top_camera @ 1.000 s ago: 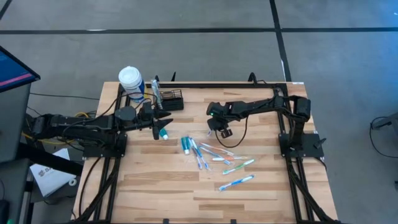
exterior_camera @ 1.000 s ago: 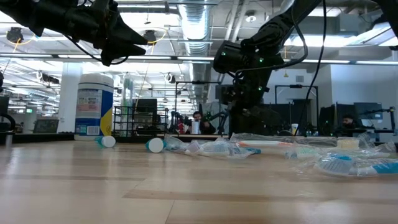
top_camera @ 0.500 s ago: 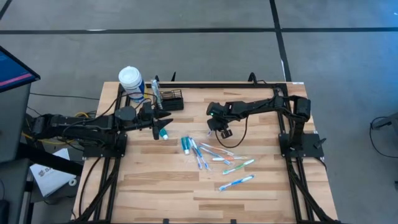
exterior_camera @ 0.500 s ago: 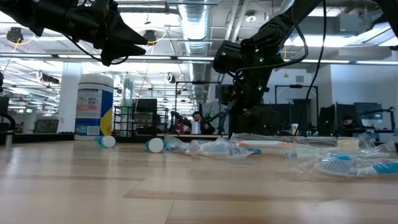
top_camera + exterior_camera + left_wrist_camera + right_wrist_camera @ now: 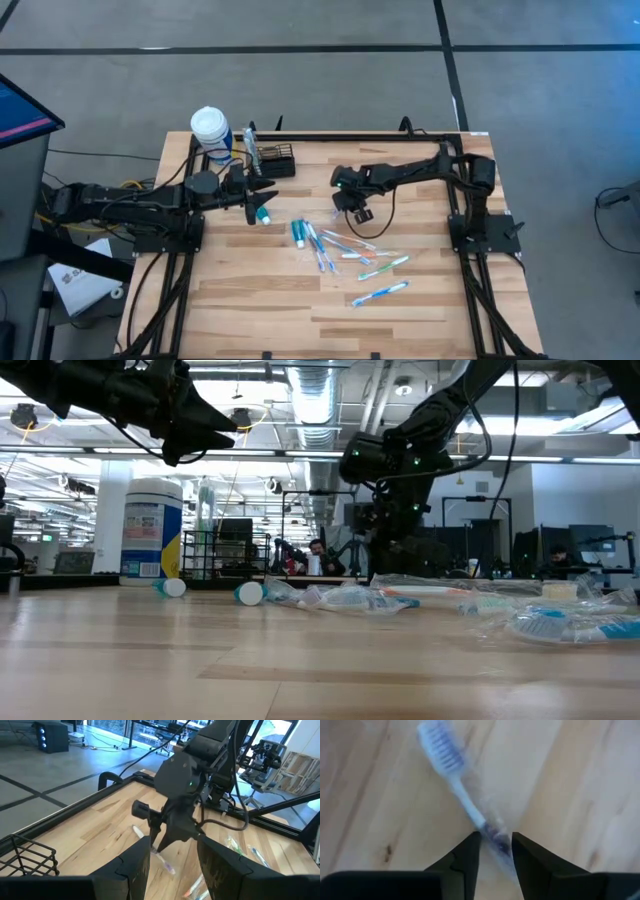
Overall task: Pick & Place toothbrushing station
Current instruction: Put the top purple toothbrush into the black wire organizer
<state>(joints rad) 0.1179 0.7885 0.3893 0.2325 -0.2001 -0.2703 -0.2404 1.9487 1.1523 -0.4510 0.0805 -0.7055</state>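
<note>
The black wire-mesh caddy (image 5: 273, 160) stands on its base at the table's far left, beside a white-capped bottle (image 5: 210, 129); it also shows in the low view (image 5: 213, 554) and in the left wrist view (image 5: 27, 858). My left gripper (image 5: 266, 190) is open and empty, and hovers above the table just near of the caddy, over a teal tube (image 5: 262, 212). My right gripper (image 5: 356, 211) points down near the table's middle. Its fingers stand narrowly open on either side of a wrapped white-and-blue toothbrush (image 5: 462, 795) that lies flat on the wood. I cannot tell whether they touch it.
Several wrapped toothbrushes (image 5: 372, 267) and another small tube (image 5: 298, 234) lie scattered on the table's middle and near right. The black table frame (image 5: 470, 215) runs along both sides. Bare wood lies toward the near left.
My right gripper has shifted a little down and toward the table's left edge, over the toothbrush. My left gripper has kept still.
</note>
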